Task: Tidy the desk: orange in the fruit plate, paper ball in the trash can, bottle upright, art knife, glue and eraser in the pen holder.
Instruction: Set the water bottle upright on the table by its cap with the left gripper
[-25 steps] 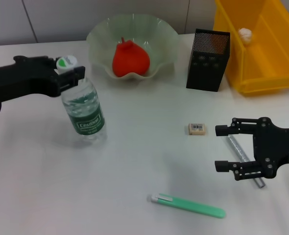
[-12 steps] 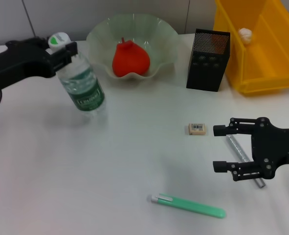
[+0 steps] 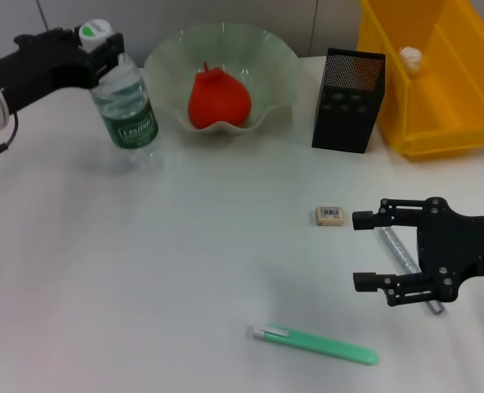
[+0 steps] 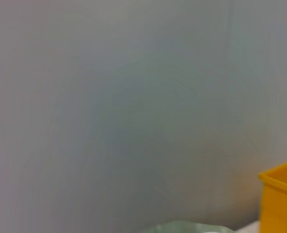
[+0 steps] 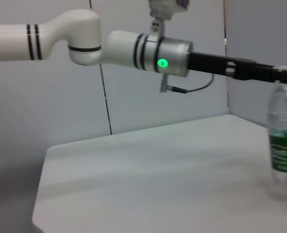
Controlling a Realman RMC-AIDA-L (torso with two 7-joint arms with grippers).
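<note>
Head view: left gripper (image 3: 102, 51) clamped the neck of the bottle (image 3: 124, 106), which stood nearly upright near the desk's (image 3: 184, 246) far-left corner. Orange (image 3: 218, 99) sat in the plate (image 3: 250, 49) at the far edge; holder (image 3: 348, 100) beside it, then the bin (image 3: 438, 90) at the far-right corner with the paper ball (image 3: 410, 57) inside. Eraser (image 3: 330, 215) lay mid-desk. Right gripper (image 3: 366, 251) hung wide over a grey stick (image 3: 399, 254) near the right edge. Green knife (image 3: 315, 343) lay at the near edge.

Left wrist view: wall, bin corner (image 4: 281, 194) and plate rim only.

Right wrist view: bottle (image 5: 284, 145) stood on the desk (image 5: 158, 170), its neck held.
</note>
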